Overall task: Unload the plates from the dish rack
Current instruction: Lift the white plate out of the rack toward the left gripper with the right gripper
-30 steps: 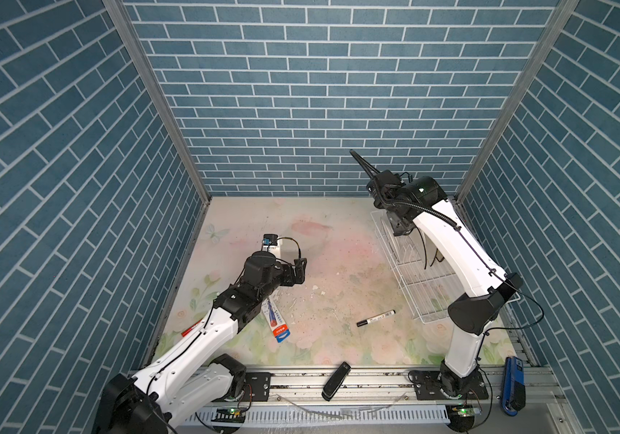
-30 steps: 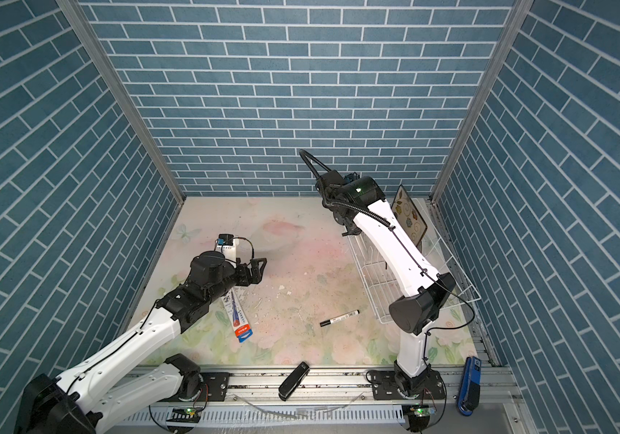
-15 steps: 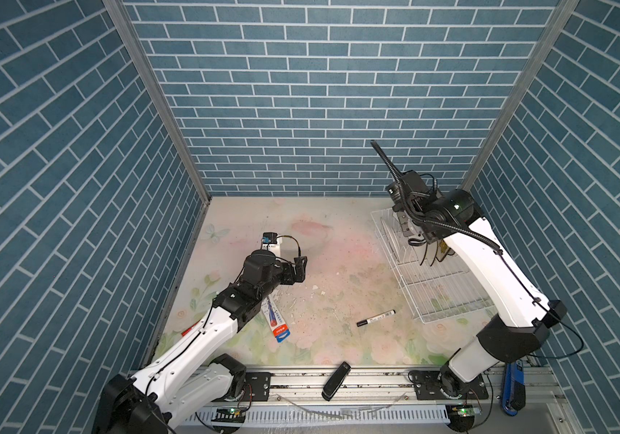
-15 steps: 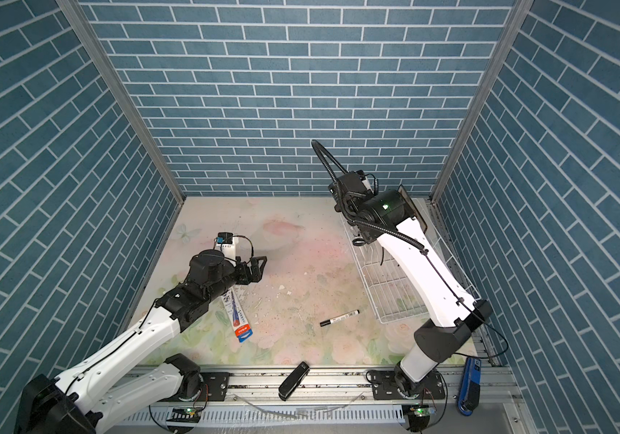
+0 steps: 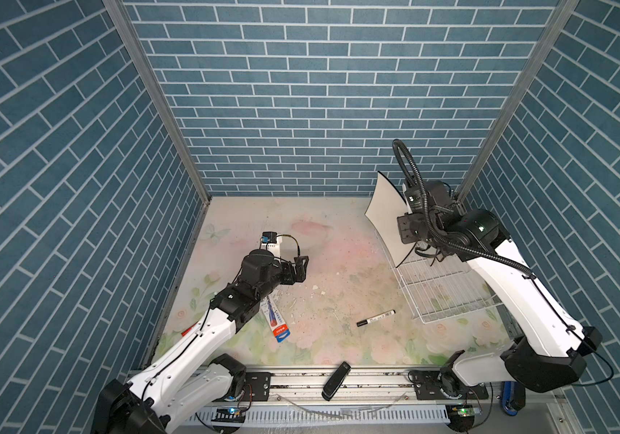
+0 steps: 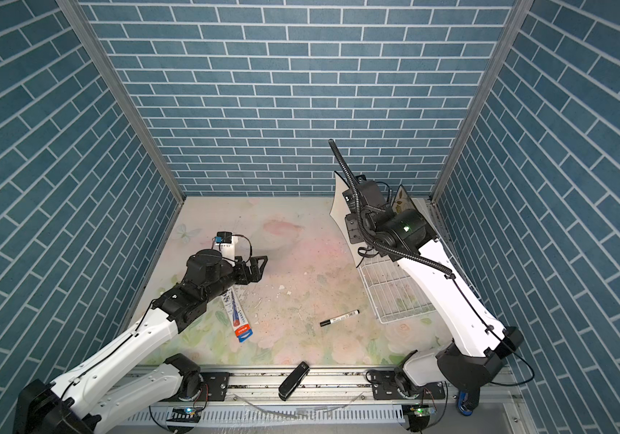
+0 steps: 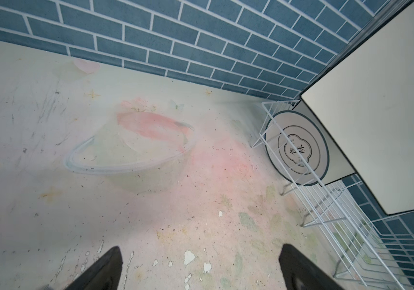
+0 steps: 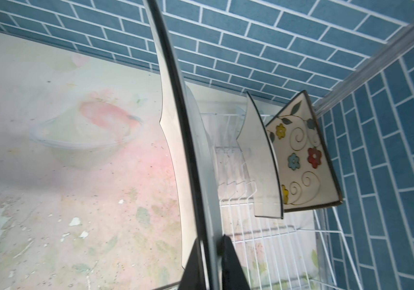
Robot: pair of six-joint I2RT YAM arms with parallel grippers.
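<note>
My right gripper [image 8: 211, 241] is shut on the edge of a plain white square plate [image 5: 387, 218] with a thin black rim. It holds the plate upright above the far end of the white wire dish rack [image 5: 443, 293]; the same plate [image 6: 340, 210] shows in both top views. In the rack, a round plate [image 7: 298, 150] leans with its stamped underside showing. The flowered square plate [image 8: 301, 155] stands near the back corner, with a pale square plate [image 8: 261, 163] edge-on in front of it. My left gripper [image 7: 200, 248] hangs open over the floral mat, apart from the rack.
A black marker [image 5: 376, 323] lies on the mat in front of the rack. A toothpaste tube [image 5: 276, 325] lies under the left arm. A black object [image 5: 335, 380] rests on the front rail. Blue brick walls close in the back and both sides.
The right arm has swung its elbow out to the right and its wrist has shifted right; the held plate now shows its broad face. The left arm has not moved.
</note>
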